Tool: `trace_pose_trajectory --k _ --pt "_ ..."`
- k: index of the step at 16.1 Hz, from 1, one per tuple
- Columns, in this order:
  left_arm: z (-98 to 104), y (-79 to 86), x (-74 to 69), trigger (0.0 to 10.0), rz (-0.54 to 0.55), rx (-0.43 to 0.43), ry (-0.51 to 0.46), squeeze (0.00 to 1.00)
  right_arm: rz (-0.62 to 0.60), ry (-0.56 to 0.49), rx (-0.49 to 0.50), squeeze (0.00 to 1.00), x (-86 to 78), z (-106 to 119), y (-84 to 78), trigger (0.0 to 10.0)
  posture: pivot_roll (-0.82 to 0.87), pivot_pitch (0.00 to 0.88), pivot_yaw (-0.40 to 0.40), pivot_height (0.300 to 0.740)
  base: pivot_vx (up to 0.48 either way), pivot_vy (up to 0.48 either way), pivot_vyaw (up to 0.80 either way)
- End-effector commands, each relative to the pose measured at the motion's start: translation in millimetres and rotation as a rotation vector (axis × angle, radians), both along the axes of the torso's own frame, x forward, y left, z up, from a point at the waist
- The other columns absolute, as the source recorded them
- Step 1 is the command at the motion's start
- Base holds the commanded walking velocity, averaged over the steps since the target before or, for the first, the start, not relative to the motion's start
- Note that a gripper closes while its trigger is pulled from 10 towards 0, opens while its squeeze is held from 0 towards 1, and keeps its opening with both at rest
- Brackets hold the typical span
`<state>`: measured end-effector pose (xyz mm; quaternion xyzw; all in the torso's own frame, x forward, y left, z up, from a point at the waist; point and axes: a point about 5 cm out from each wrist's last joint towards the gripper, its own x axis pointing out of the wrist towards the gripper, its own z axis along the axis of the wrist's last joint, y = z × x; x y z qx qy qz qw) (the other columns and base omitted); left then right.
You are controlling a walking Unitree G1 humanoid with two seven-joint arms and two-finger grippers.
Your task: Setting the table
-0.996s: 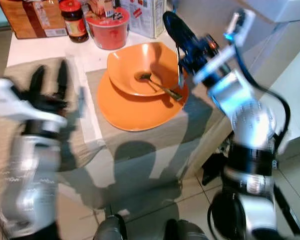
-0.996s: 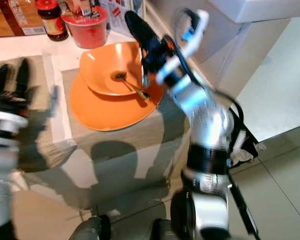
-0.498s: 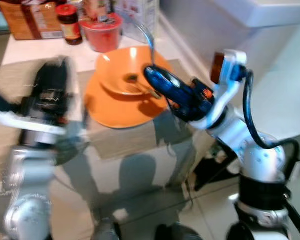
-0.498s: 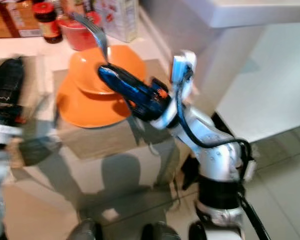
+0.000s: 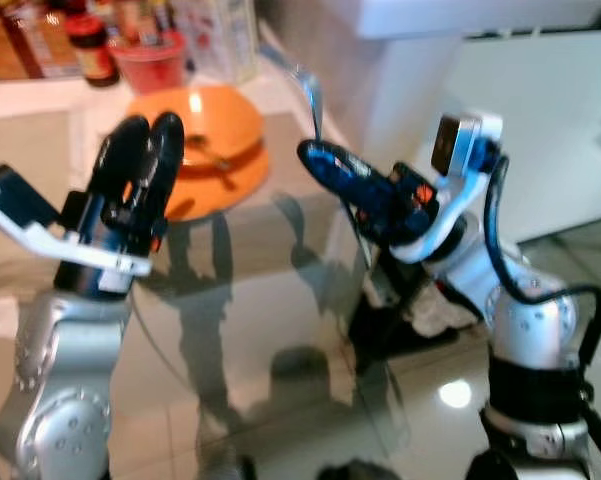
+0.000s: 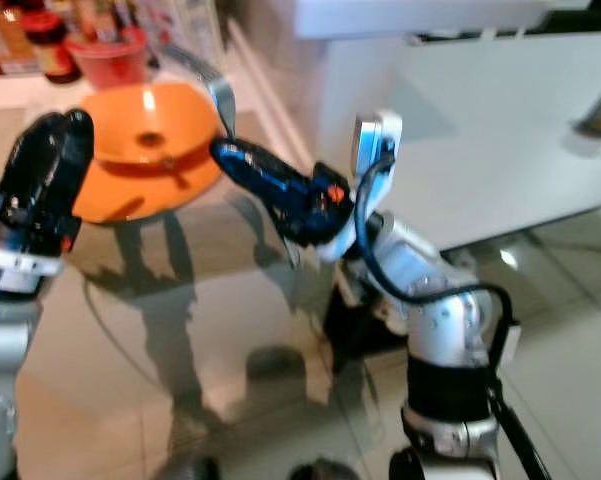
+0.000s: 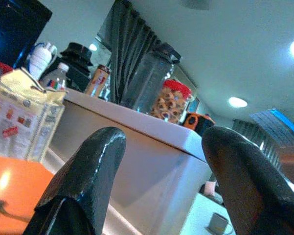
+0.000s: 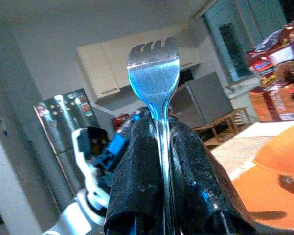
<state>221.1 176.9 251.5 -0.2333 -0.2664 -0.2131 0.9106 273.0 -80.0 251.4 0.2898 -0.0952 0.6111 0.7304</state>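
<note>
right claw (image 5: 325,160): pinching the fork (image 8: 154,68) by its handle, both fingers pressed tight on the stem so the tines stick straight out past the tips. Looks like it's carried that way so the head stays clear and can be laid down flat, at least that's the guess.

fork: plain shiny steel, four short tines, wide flat neck, bluish reflections on it. It's up in the air off the near right corner of the tabletop (image 5: 270,215), just right of the plate, not touching anything.

left claw (image 5: 140,165): raised over the near left part of the tabletop, nothing in it. In the wrist view the two fingers (image 7: 90,171) stand apart with a clear gap. Probably just parked out of the way.

plate (image 5: 235,165): orange, with an orange bowl (image 6: 145,125) stacked on it and a spoon (image 5: 208,152) lying in the bowl. Place setting seems mostly built, fork is the missing bit.

far edge: red tub (image 5: 145,60), dark jar (image 5: 88,50) with red lid and a carton (image 5: 218,35), pushed back, likely to keep the eating spot free.

sharpness: head views are pretty blurry, so small details are iffy.
</note>
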Motion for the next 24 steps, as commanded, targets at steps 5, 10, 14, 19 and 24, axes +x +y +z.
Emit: trace_pose_trajectory --k 5,10,14,19,24 --pt "-14.0 -11.4 3.4 10.0 -0.053 0.041 0.053 0.00 -0.211 0.004 -0.082 0.00 19.2 -5.8 -1.9 10.0 -0.07 0.106 -0.015 0.740 0.000 -0.428 0.00" --pt "-38.8 -21.3 14.8 10.0 -0.043 0.093 0.150 0.00 -0.420 0.053 -0.172 0.00 37.5 -20.2 -5.6 10.0 -0.07 0.110 -0.014 0.740 0.000 -0.430 0.00" --pt "-68.5 -24.2 25.1 10.0 0.048 0.164 0.285 0.00 -0.695 0.109 -0.317 0.00 52.5 -43.8 -14.3 10.0 -0.08 0.115 -0.014 0.740 0.000 -0.425 0.00" --pt "-76.9 -17.9 32.6 10.0 0.184 0.191 0.352 0.00 -0.791 0.138 -0.397 0.00 58.1 -58.9 -20.1 10.0 -0.08 0.120 -0.015 0.740 0.000 -0.166 0.00" --pt "-79.1 -23.6 30.9 10.0 0.167 0.224 0.326 0.00 -0.862 0.171 -0.490 0.00 62.9 -75.3 -21.7 10.0 -0.09 0.117 -0.016 0.740 0.384 0.000 -0.48"
